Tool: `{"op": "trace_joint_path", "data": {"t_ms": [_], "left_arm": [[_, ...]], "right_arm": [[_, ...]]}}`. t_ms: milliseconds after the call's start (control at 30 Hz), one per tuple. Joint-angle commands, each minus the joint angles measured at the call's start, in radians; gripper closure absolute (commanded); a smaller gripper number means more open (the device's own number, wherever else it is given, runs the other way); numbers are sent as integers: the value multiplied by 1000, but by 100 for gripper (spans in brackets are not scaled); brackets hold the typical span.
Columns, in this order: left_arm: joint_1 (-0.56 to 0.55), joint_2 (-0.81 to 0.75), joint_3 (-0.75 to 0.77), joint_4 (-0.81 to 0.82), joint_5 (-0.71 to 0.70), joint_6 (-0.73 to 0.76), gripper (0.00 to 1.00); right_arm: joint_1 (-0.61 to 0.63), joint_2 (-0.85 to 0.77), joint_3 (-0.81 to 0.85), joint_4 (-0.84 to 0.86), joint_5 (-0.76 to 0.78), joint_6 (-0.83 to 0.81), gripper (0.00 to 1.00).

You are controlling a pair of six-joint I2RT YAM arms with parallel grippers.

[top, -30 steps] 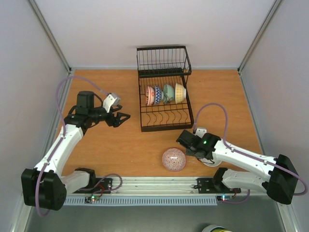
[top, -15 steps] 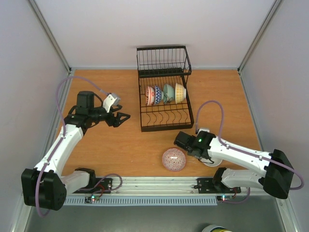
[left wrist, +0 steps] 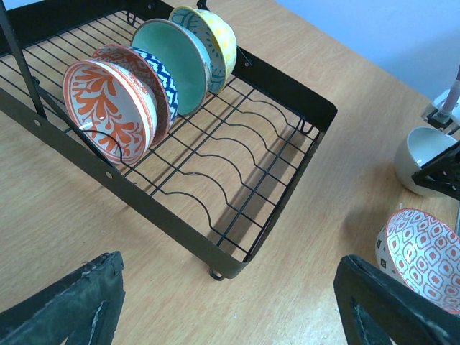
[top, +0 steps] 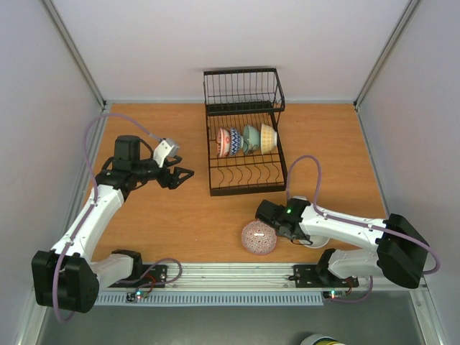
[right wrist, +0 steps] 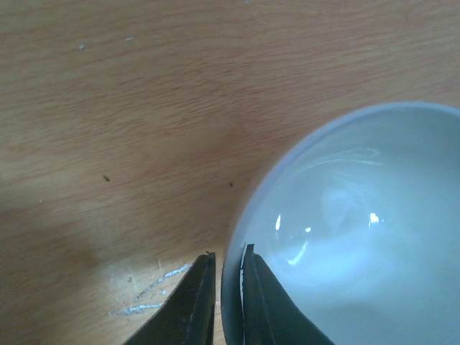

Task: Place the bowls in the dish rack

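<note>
Several bowls (left wrist: pixel 154 79) stand on edge in the back row of the black dish rack (left wrist: pixel 165 215), also seen from above (top: pixel 246 139). On the table near the front lie a red-patterned bowl (top: pixel 259 237) and, to its right, a plain white bowl (right wrist: pixel 359 230). The white bowl is mostly hidden under my right arm in the top view. My right gripper (right wrist: pixel 226 262) is shut on the white bowl's rim, one finger inside and one outside. My left gripper (top: pixel 188 174) hangs open and empty left of the rack.
The rack's front rows of tines (top: pixel 243 175) hold nothing. An upright wire basket (top: pixel 243 90) stands at the rack's back. The red-patterned bowl (left wrist: pixel 420 255) lies close to my right wrist, and walls enclose the table on three sides.
My right arm has slid left towards the red-patterned bowl, lowering its wrist. The left arm has not moved.
</note>
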Motion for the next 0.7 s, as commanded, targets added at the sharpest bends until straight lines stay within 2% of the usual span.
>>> {"op": "trace_joint_path", "data": {"t_ms": [0, 67, 233, 400, 500, 667], "left_arm": [[-1, -13, -11, 37, 7, 12, 20], [-1, -10, -12, 38, 7, 11, 20], [-1, -10, -12, 40, 7, 12, 20], [-1, -5, -11, 40, 7, 12, 20], [-2, 4, -8, 38, 11, 10, 19], [-2, 8, -1, 25, 13, 10, 18]], "right_arm": [[8, -2, 9, 4, 13, 19, 93], [8, -11, 24, -31, 30, 29, 98], [8, -65, 79, -127, 88, 26, 99], [9, -150, 187, -187, 167, -47, 99], [8, -194, 235, -92, 157, -191, 99], [8, -215, 276, 208, 38, -445, 99]]}}
